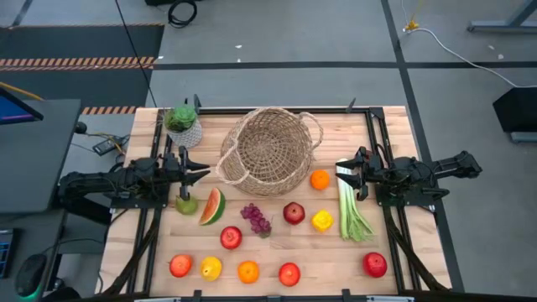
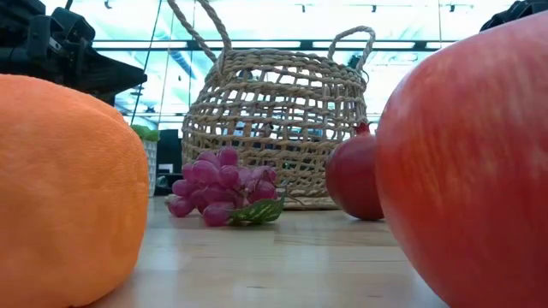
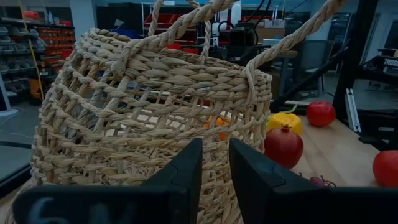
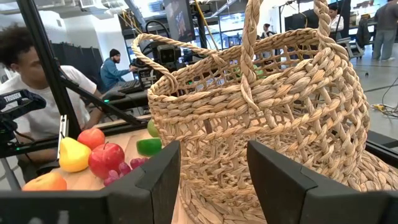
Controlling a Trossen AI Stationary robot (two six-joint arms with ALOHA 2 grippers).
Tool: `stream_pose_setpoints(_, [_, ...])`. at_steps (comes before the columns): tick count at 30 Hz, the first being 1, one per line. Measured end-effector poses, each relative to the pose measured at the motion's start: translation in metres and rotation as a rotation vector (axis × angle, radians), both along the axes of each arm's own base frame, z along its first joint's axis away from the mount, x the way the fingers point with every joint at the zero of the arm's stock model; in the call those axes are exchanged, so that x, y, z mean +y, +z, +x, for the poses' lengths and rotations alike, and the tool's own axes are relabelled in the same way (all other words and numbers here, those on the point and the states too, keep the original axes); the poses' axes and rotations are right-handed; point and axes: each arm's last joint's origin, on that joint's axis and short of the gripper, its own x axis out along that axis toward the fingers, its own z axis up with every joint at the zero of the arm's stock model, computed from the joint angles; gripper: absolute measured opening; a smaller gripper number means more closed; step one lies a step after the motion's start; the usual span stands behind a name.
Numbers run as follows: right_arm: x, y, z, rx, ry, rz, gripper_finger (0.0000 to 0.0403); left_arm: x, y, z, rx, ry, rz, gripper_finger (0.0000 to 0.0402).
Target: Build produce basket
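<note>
The tan wicker basket [image 1: 268, 151] stands on its base at the table's far middle, and nothing shows inside it. My left gripper [image 1: 207, 173] is open just left of the basket, level with its wall [image 3: 155, 112], not touching. My right gripper [image 1: 338, 172] is open just right of it, facing the wall [image 4: 280, 106]. The produce lies on the table: orange [image 1: 320, 179], leek [image 1: 352, 210], green pear [image 1: 186, 204], watermelon slice [image 1: 213, 206], grapes [image 1: 256, 218], and a near row of apples, a lemon and an orange.
A small white pot with a green plant [image 1: 183, 124] stands at the far left, behind my left arm. Black frame rails [image 1: 382, 143] run along both table sides. People sit beyond the table [image 4: 31, 93]. Bare wood shows between the fruit rows [image 1: 336, 252].
</note>
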Motion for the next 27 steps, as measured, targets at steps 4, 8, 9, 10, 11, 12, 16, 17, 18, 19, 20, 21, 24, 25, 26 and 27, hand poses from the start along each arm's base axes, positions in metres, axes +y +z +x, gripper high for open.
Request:
stream_pose_setpoints(4, [0.0000, 0.0000, 0.0000, 0.000, 0.000, 0.000, 0.0191, 0.0000, 0.0000, 0.0000, 0.000, 0.000, 0.000, 0.0083])
stream_pose_setpoints(8, [0.0000, 0.0000, 0.0000, 0.000, 0.000, 0.000, 0.0191, 0.0000, 0.0000, 0.0000, 0.000, 0.000, 0.000, 0.0085])
stream_pose_setpoints(9, [0.0000, -0.0001, 0.0000, 0.000, 0.000, 0.000, 0.0191, 0.0000, 0.0000, 0.0000, 0.000, 0.000, 0.000, 0.0086])
stream_pose_setpoints(10, [0.0000, -0.0001, 0.0000, 0.000, 0.000, 0.000, 0.0191, 0.0000, 0.0000, 0.0000, 0.000, 0.000, 0.000, 0.0088])
stream_pose_setpoints(11, [0.0000, -0.0001, 0.0000, 0.000, 0.000, 0.000, 0.0191, 0.0000, 0.0000, 0.0000, 0.000, 0.000, 0.000, 0.0089])
stream_pose_setpoints(12, [0.0000, -0.0001, 0.0000, 0.001, 0.000, 0.000, 0.0191, 0.0000, 0.0000, 0.0000, 0.000, 0.000, 0.000, 0.0089])
stream_pose_setpoints(16, [0.0000, 0.0001, 0.0000, 0.000, 0.000, 0.000, 0.0191, 0.0000, 0.0000, 0.0000, 0.000, 0.000, 0.000, 0.0086])
stream_pose_setpoints(17, [0.0000, -0.0001, 0.0000, 0.001, 0.000, 0.000, 0.0191, 0.0000, 0.0000, 0.0000, 0.000, 0.000, 0.000, 0.0085])
stream_pose_setpoints(18, [0.0000, -0.0001, 0.0000, 0.001, 0.000, 0.000, 0.0191, 0.0000, 0.0000, 0.0000, 0.000, 0.000, 0.000, 0.0084])
stream_pose_setpoints(19, [0.0000, -0.0001, 0.0000, 0.000, 0.000, 0.000, 0.0191, 0.0000, 0.0000, 0.0000, 0.000, 0.000, 0.000, 0.0083])
stream_pose_setpoints(20, [0.0000, -0.0001, 0.0000, 0.000, 0.000, 0.000, 0.0191, 0.0000, 0.0000, 0.0000, 0.000, 0.000, 0.000, 0.0083])
stream_pose_setpoints(21, [0.0000, -0.0001, 0.0000, 0.000, 0.000, 0.000, 0.0191, 0.0000, 0.0000, 0.0000, 0.000, 0.000, 0.000, 0.0083])
stream_pose_setpoints(24, [0.0000, -0.0001, 0.0000, 0.000, 0.000, 0.000, 0.0191, 0.0000, 0.0000, 0.0000, 0.000, 0.000, 0.000, 0.0086])
stream_pose_setpoints(25, [0.0000, -0.0001, 0.0000, 0.001, 0.000, 0.000, 0.0191, 0.0000, 0.0000, 0.0000, 0.000, 0.000, 0.000, 0.0087])
stream_pose_setpoints(26, [0.0000, 0.0000, 0.0000, 0.000, 0.000, 0.000, 0.0191, 0.0000, 0.0000, 0.0000, 0.000, 0.000, 0.000, 0.0088])
stream_pose_setpoints(27, [0.0000, 0.0000, 0.0000, 0.000, 0.000, 0.000, 0.0191, 0.0000, 0.0000, 0.0000, 0.000, 0.000, 0.000, 0.0089])
